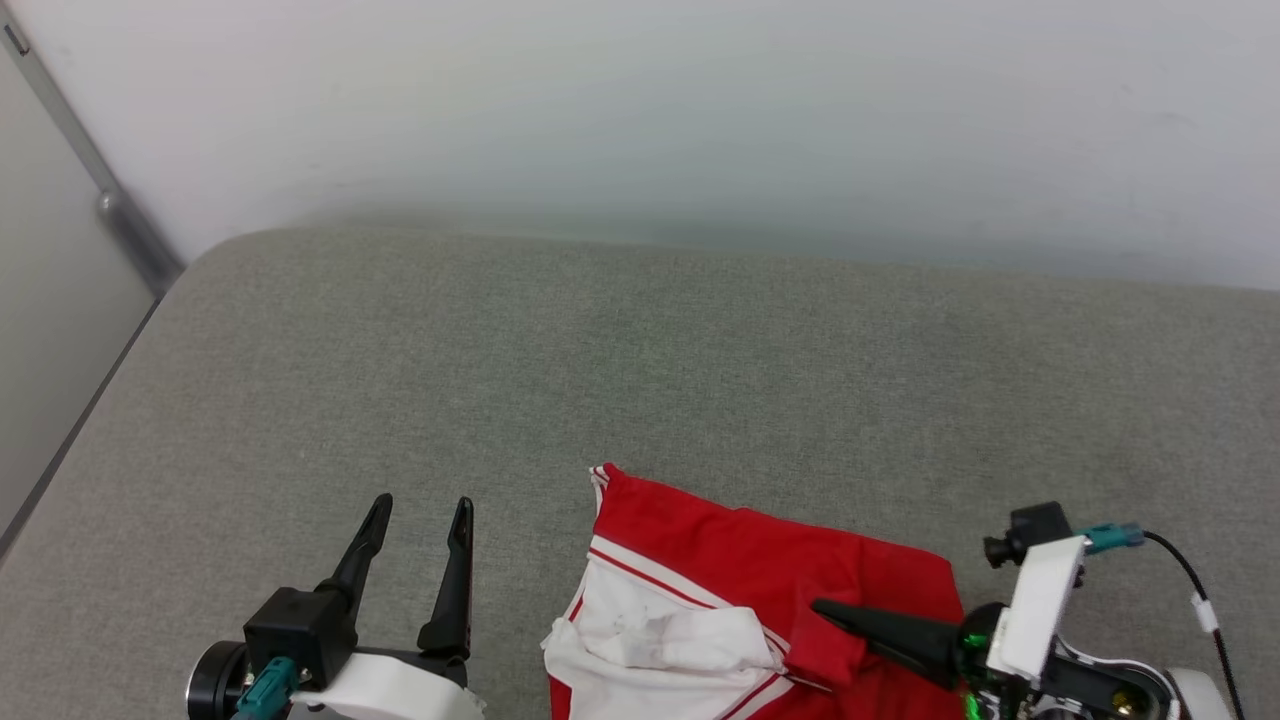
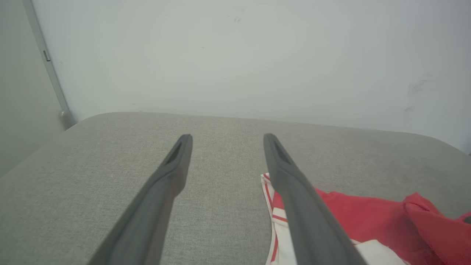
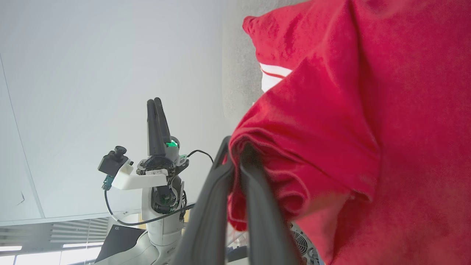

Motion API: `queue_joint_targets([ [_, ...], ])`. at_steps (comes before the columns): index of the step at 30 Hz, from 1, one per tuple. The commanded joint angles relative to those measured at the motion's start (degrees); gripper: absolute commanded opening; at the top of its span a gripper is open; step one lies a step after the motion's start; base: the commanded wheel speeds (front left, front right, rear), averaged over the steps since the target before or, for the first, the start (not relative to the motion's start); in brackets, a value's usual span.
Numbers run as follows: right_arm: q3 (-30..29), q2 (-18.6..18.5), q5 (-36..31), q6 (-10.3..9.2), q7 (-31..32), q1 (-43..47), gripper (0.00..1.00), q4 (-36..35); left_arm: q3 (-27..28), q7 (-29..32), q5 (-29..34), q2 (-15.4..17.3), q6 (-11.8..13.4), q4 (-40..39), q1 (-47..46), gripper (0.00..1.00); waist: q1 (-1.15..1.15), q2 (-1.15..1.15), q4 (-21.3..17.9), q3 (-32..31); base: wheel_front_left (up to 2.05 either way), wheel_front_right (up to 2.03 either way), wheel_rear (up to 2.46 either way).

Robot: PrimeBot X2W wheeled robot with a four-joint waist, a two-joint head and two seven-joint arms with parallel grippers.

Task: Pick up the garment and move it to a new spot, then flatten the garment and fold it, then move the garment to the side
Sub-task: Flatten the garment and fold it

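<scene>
Fabric from the garment (image 3: 368, 110) is pinched between the right jaws, which are closed tight on a bunched red fold. In the right wrist view the two dark fingers (image 3: 263, 213) meet at that fold, and red cloth drapes around and beyond their tips. In the head view those fingers (image 1: 885, 635) point toward the robot's left, low over the right part of the garment (image 1: 760, 555).

The left jaws stand wide apart with nothing between them, their fingers (image 1: 452, 585) held over the bare grey surface (image 1: 400, 380) just to the left of the garment. In the left wrist view the fingers (image 2: 162, 191) frame the grey covering, and the garment (image 2: 368, 221) lies past the right-hand one.

The garment lies crumpled at the near edge of the surface, right of the middle. Its red body is on the far side, and a white sleeve (image 1: 660, 640) with red-white striped trim is on its left. A pale wall (image 1: 640, 120) rises behind the surface.
</scene>
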Motion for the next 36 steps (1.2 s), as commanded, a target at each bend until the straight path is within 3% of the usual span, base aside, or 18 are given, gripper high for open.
queue_joint_targets([
  [1,3.1,0.2,1.3,0.00,-1.8,-1.5,0.00,0.7,0.0,-0.2,0.1,-0.2,-0.5,0.2,-1.1,1.00,0.00,0.00,0.9,1.1,0.00,0.00,0.00],
  [8,16.3,0.2,7.0,0.00,-9.7,-7.2,0.00,1.9,0.1,-0.3,0.7,-1.2,-1.3,0.6,-3.6,1.00,0.00,0.00,2.4,4.9,0.00,0.00,0.00],
  [13,21.6,0.1,5.1,0.00,-14.9,-10.6,0.00,3.9,0.3,-0.5,1.1,-2.3,-2.2,1.4,-5.7,1.00,0.00,0.00,3.5,7.7,0.00,0.00,0.00],
  [16,23.5,0.1,4.0,0.00,-17.5,-11.5,0.39,5.3,0.6,-0.5,1.0,-3.0,-2.7,2.1,-6.2,1.00,0.00,0.00,3.6,8.7,0.00,0.00,0.00],
  [17,24.1,0.1,3.8,0.00,-18.1,-11.7,0.87,5.7,0.7,-0.6,1.2,-3.3,-2.8,2.4,-6.3,1.00,0.00,0.00,3.5,8.9,0.00,0.00,0.00],
  [18,24.6,0.1,3.8,0.00,-18.5,-11.9,1.00,5.9,0.8,-0.6,1.3,-3.5,-2.9,2.6,-6.5,1.00,0.00,0.00,3.5,9.0,0.00,0.00,0.00],
  [25,27.8,-0.3,2.3,0.00,-20.0,-13.0,1.00,4.3,2.2,-0.6,2.0,-4.2,-3.8,3.6,-6.7,1.00,0.00,0.00,2.7,9.1,0.00,0.00,0.00],
  [36,38.3,-8.8,-16.3,0.00,-28.7,-15.6,1.00,-5.3,3.1,-0.6,2.5,-4.1,-3.6,3.4,-4.2,1.00,0.00,0.00,-0.2,6.1,0.00,0.00,0.00],
])
